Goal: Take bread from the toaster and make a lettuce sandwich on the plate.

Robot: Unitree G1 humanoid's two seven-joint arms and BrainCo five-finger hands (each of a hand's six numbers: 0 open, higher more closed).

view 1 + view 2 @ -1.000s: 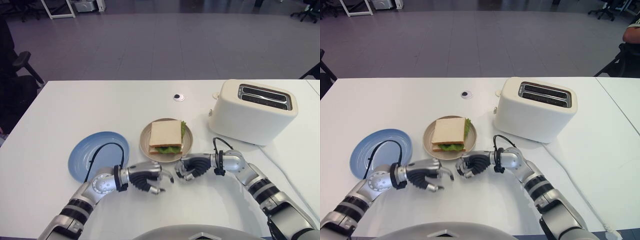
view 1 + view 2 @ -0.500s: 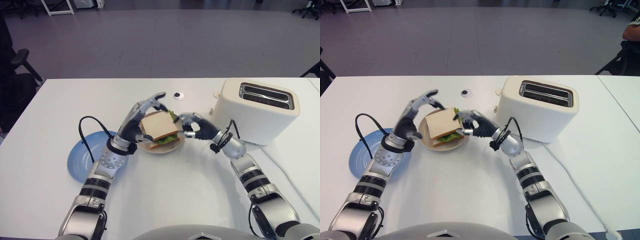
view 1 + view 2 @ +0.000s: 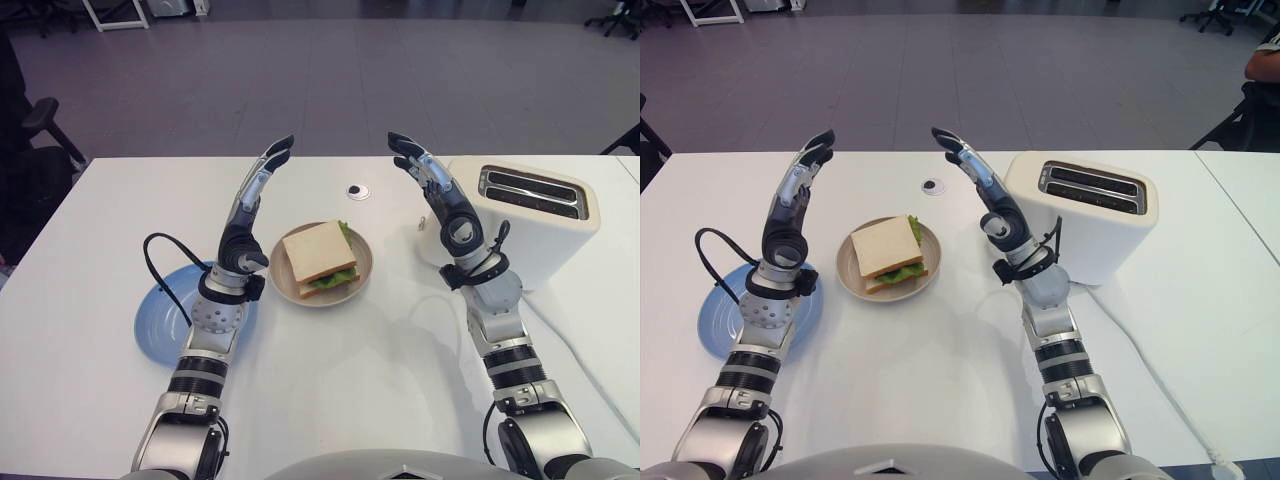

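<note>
A sandwich (image 3: 317, 256) of two bread slices with green lettuce between them lies on the tan plate (image 3: 362, 268) at the table's middle. The cream toaster (image 3: 530, 230) stands at the right with both slots empty. My left hand (image 3: 252, 208) is raised upright to the left of the plate, fingers stretched out and holding nothing. My right hand (image 3: 435, 192) is raised in the same way between the plate and the toaster, also open and empty. Neither hand touches the sandwich.
A blue plate (image 3: 158, 316) lies at the left, partly behind my left forearm. A small round black-and-white disc (image 3: 356, 191) sits on the table behind the sandwich. The toaster's white cord (image 3: 1150, 380) runs toward the front right edge.
Both hands rose from low in front of the plate to the sandwich, then let go and lifted upright with fingers spread. The sandwich sits slightly turned on the plate.
</note>
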